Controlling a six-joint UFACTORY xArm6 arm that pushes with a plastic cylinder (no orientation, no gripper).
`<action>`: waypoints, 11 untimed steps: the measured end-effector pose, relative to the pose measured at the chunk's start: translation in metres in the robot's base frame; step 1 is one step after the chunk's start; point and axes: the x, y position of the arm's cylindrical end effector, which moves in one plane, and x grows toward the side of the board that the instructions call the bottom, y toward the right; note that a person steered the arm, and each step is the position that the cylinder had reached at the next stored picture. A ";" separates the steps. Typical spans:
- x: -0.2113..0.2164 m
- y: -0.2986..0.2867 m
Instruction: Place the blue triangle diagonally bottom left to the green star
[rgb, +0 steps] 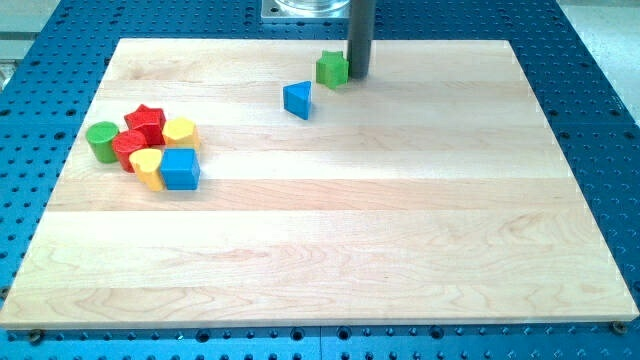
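Note:
The blue triangle (297, 99) lies on the wooden board (330, 240) near the view's top centre. The green star (332, 68) sits just up and to the right of it, a small gap between them. My tip (358, 75) is the lower end of the dark rod, right against the green star's right side. The blue triangle is to the lower left of my tip, apart from it.
A cluster sits at the view's left: a green cylinder (102, 141), a red star (146, 120), a red block (128, 148), two yellow blocks (181, 132) (148, 166) and a blue cube (180, 169). Blue perforated table surrounds the board.

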 end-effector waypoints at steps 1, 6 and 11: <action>0.028 -0.035; 0.018 -0.095; -0.004 -0.224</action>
